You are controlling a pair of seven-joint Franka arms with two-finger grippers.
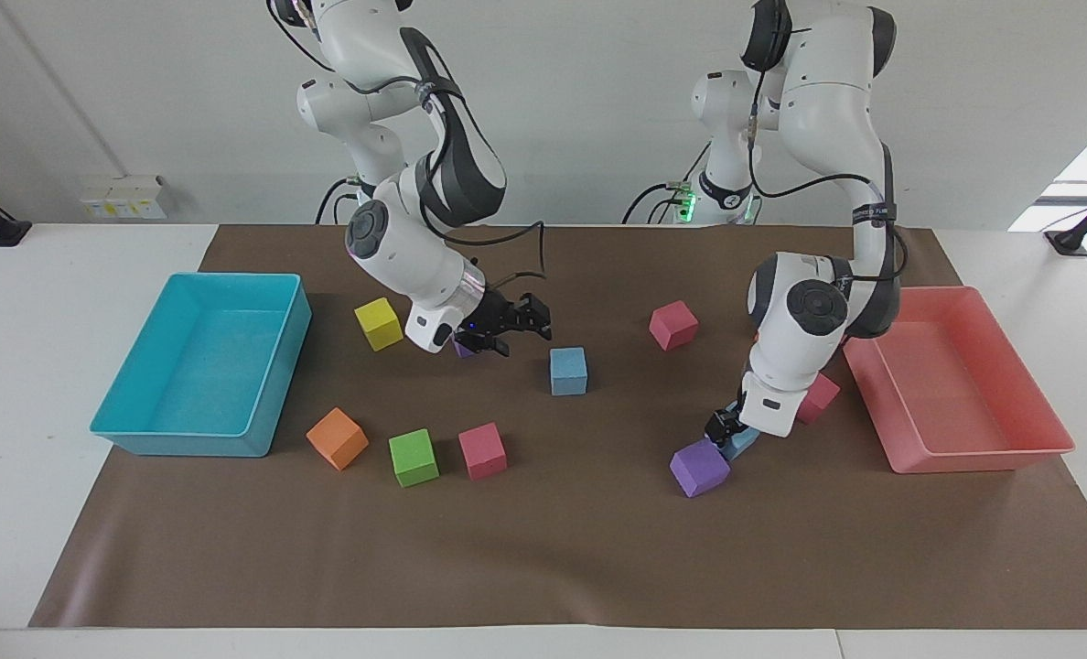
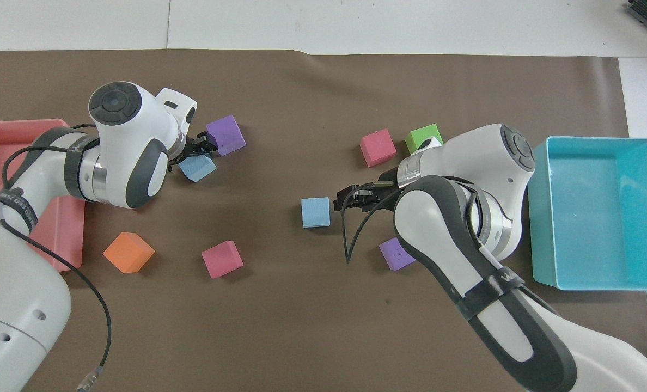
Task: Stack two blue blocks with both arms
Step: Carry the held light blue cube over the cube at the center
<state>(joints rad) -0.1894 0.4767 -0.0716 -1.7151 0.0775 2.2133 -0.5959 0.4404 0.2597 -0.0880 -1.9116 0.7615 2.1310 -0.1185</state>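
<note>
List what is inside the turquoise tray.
Nothing shows in the tray: its floor is bare in both views. The facing view hides a strip of floor at its wall farthest from the robots; the overhead view shows that strip bare too.

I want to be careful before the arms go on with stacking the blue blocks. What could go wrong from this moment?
1. The left gripper is down at one blue block, and a purple block lies close beside it. The gripper may push or catch the purple block too.
2. The right gripper hangs beside the other blue block, not over it. If it came down from there, it might knock that block aside.
</note>
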